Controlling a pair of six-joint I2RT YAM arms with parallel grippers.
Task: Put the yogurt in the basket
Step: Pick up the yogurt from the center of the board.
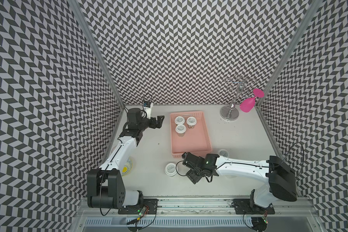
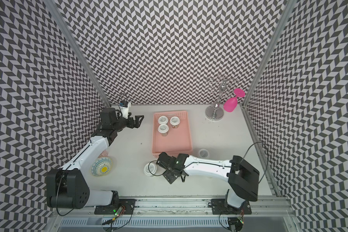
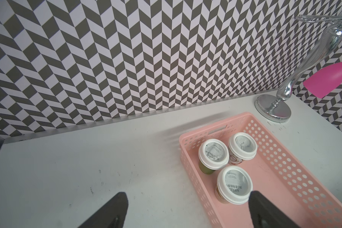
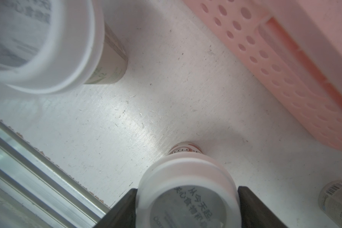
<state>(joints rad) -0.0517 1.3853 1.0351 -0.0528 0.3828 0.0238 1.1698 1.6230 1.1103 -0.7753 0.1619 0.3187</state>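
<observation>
Tubs of yogurt (image 1: 180,128) number three in the basket (image 1: 189,143); right jaws clasp a fourth tub (image 4: 188,199) on the worktop (image 1: 149,140) off its near end, more tubs (image 1: 170,169) waiting nearby, left jaws wide and empty.

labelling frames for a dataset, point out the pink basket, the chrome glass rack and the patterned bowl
pink basket (image 1: 191,142): in a top view, on its bare floor.
chrome glass rack (image 1: 226,116): in a top view, on its round base.
patterned bowl (image 2: 104,169): in a top view, on its yellow centre.

Bkgd: three walls (image 1: 189,50) w/ grey-white chevron print; white table (image 1: 239,140); metal rail (image 1: 189,202), prob. aluminium, along front edge.
</observation>
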